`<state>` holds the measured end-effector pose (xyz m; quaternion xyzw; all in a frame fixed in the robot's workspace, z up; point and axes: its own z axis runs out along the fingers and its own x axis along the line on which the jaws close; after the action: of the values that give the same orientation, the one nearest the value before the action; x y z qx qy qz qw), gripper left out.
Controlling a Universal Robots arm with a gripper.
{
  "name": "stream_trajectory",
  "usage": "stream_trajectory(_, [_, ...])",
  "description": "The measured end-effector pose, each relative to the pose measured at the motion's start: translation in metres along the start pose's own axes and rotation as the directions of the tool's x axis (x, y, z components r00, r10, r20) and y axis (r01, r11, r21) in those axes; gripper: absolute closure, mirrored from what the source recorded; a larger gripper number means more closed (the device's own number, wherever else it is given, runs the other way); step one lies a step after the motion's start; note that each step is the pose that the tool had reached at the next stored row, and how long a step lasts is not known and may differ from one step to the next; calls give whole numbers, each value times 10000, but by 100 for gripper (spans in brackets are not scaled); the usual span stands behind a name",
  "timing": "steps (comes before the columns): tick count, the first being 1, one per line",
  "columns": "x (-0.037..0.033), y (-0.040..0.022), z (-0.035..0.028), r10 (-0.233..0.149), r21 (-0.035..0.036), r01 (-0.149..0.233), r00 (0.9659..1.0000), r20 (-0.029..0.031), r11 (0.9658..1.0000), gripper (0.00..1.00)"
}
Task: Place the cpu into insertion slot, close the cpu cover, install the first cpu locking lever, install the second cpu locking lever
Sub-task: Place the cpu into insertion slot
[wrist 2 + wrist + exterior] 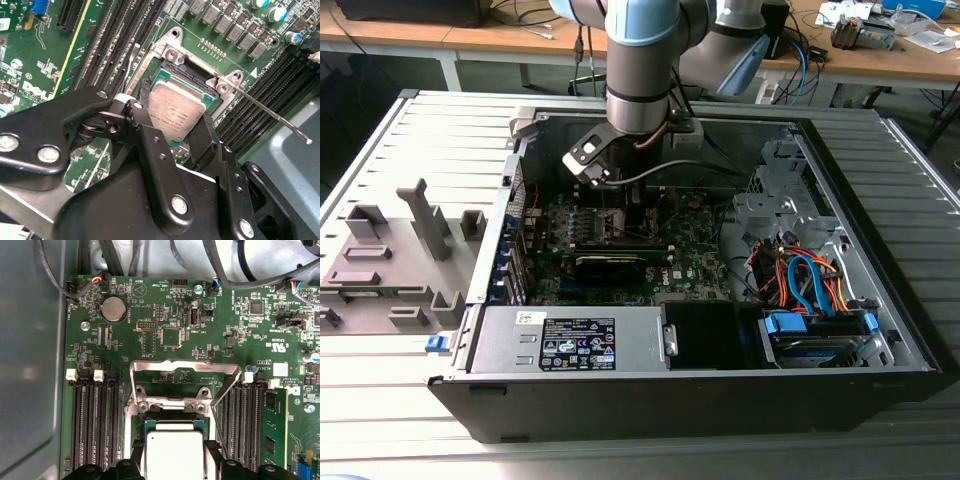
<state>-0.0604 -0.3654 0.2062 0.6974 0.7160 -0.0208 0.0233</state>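
item: gripper (175, 107), on the one arm (640, 60), lowered into the open computer case (905, 330). state: narrow; black fingers (150, 140) set against two opposite edges of the cpu (177, 114), which appears clamped between them.

held item: the cpu, silvery face up, flat, close to square, so no long axis to speak of. position: straight beneath the wrist, directly over the insertion slot (197, 75), edges roughly in line with the slot's. whether it is fully seated cannot be told.

adjacent: cpu cover (185, 363), swung up and open on its hinge at the slot's far edge, well clear of the chip.

adjacent: locking lever (270, 112), a thin rod standing free beside the slot, not latched.

surround: green motherboard (165, 305), black memory slots (95, 415) flanking the socket.
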Motion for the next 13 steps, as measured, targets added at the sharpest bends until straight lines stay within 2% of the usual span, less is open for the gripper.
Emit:
stream_trajectory(4, [1,-1,18,258,17,-258,9997,2,9997,45])
stream_trajectory(13, [4,3,57,275,18,-275,9996,1,9996,45])
